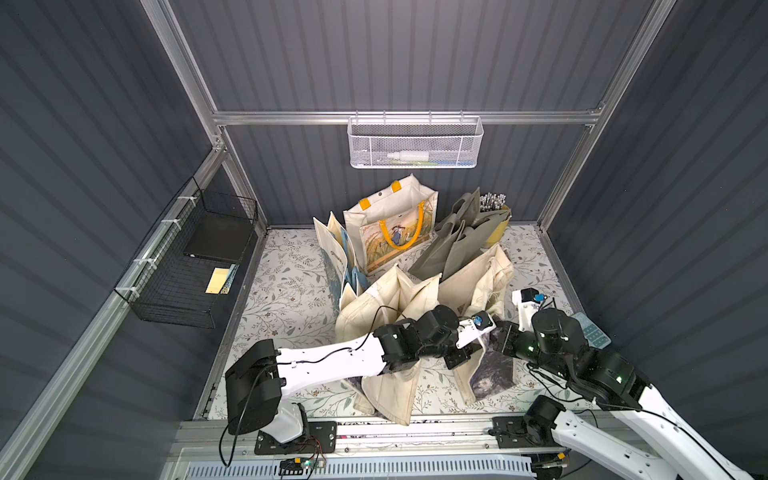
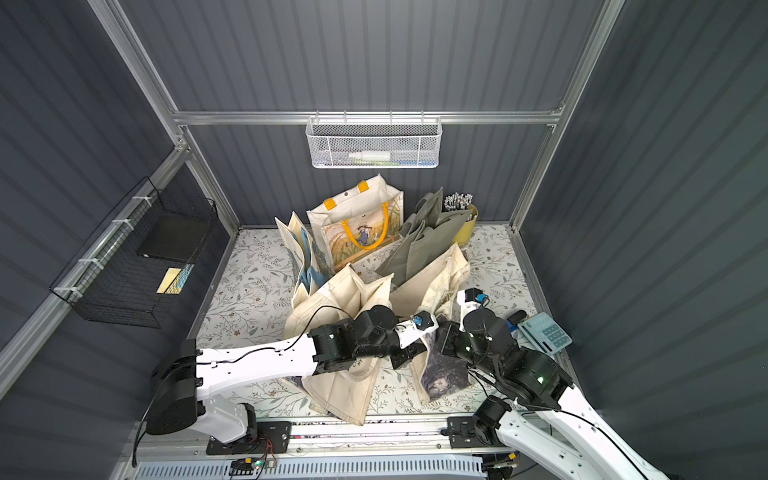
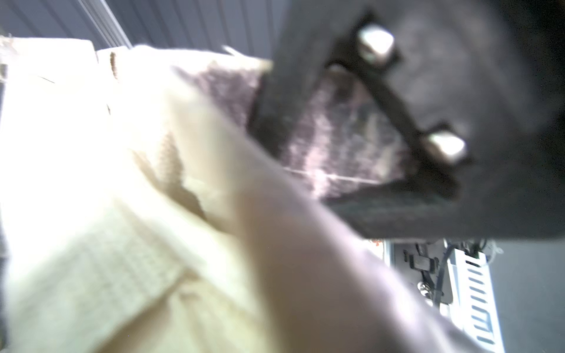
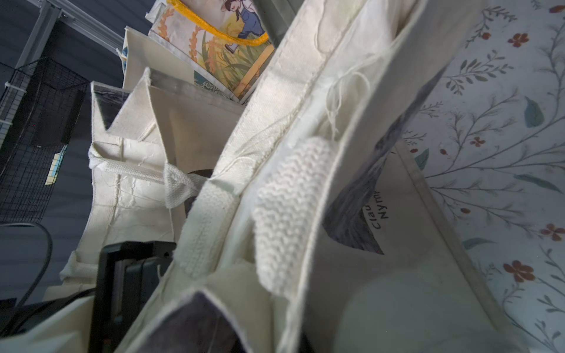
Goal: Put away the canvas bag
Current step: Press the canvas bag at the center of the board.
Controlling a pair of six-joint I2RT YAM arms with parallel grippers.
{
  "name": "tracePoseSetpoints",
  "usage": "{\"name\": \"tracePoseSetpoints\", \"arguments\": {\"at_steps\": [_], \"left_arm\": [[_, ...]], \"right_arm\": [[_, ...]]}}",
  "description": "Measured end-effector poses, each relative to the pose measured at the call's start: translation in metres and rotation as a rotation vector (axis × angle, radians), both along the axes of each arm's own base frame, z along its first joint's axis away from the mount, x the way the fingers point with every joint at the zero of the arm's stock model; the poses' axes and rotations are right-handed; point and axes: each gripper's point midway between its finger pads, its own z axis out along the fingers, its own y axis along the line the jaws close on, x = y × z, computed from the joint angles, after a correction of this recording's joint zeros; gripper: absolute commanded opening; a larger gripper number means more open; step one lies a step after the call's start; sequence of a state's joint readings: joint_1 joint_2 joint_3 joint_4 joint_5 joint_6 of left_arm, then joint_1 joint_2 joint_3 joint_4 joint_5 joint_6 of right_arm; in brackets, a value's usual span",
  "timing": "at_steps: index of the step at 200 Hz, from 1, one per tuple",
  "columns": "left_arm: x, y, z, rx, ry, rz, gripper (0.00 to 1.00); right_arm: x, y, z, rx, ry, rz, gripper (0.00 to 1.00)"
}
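Canvas bag (image 1: 492,374) stands at the counter's (image 1: 291,291) five o'clock.
My right pincer (image 1: 500,332) is clamped on its rim, probably propping it upright; my left pincer (image 1: 488,328) meets that rim, whether open I cannot tell.

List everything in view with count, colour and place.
dark-print bag: one, cream and dark, front
plain canvas bags: several, cream, middle
picture bag: one, yellow handles, back
blue-print bags: count unclear, cream, back left
grey-green bags: few, back right
pot: one, yellow, beside those
mesh basket: one, white, back rail
wire basket: one, black, left wall
keypad: one, pale blue, right edge
mat: one, floral, underneath
right pincer: one, black, shut on dark-print bag's rim
left pincer: one, black, same rim, grip unclear
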State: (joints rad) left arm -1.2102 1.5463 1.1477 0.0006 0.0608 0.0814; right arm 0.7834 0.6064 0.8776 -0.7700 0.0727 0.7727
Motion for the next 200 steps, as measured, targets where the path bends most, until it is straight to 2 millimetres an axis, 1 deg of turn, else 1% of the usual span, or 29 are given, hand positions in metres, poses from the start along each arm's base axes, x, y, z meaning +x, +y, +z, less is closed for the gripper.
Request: {"name": "tracePoseSetpoints", "arguments": {"at_steps": [6,17,34,59,79,95,104,125,142,149,200], "left_arm": [[0.000,0.000,0.001,-0.003,-0.002,0.000,0.37],[-0.001,0.002,0.003,-0.008,-0.003,-0.001,0.37],[-0.004,0.009,0.002,-0.012,-0.004,-0.002,0.38],[-0.014,0.029,-0.004,-0.014,0.002,-0.015,0.41],[-0.022,0.040,0.002,-0.038,0.003,-0.034,0.42],[-0.024,0.039,0.008,-0.060,0.001,-0.047,0.42],[-0.026,0.039,0.009,-0.065,0.008,-0.053,0.44],[-0.029,0.040,0.004,-0.070,0.034,-0.060,0.45],[-0.032,0.045,-0.001,-0.074,0.055,-0.055,0.47],[-0.033,0.046,-0.002,-0.072,0.061,-0.054,0.49],[-0.039,0.048,-0.009,-0.047,0.125,-0.045,0.52]], "right_arm": [[-0.001,0.002,0.002,0.002,-0.011,0.016,0.16],[-0.002,0.005,0.004,0.012,-0.023,0.042,0.19],[-0.003,0.012,0.004,0.020,-0.035,0.079,0.18],[-0.005,0.016,-0.006,0.010,-0.026,0.106,0.15],[-0.005,0.016,-0.008,0.011,-0.028,0.106,0.15],[-0.004,0.017,-0.006,0.017,-0.032,0.109,0.14],[-0.003,0.018,-0.007,0.017,-0.029,0.108,0.13],[0.000,0.022,-0.012,0.005,-0.005,0.107,0.11],[0.003,0.025,-0.015,-0.007,0.013,0.107,0.11],[0.005,0.027,-0.015,-0.012,0.017,0.105,0.11],[0.017,0.029,-0.006,-0.024,-0.006,0.073,0.12]]}}
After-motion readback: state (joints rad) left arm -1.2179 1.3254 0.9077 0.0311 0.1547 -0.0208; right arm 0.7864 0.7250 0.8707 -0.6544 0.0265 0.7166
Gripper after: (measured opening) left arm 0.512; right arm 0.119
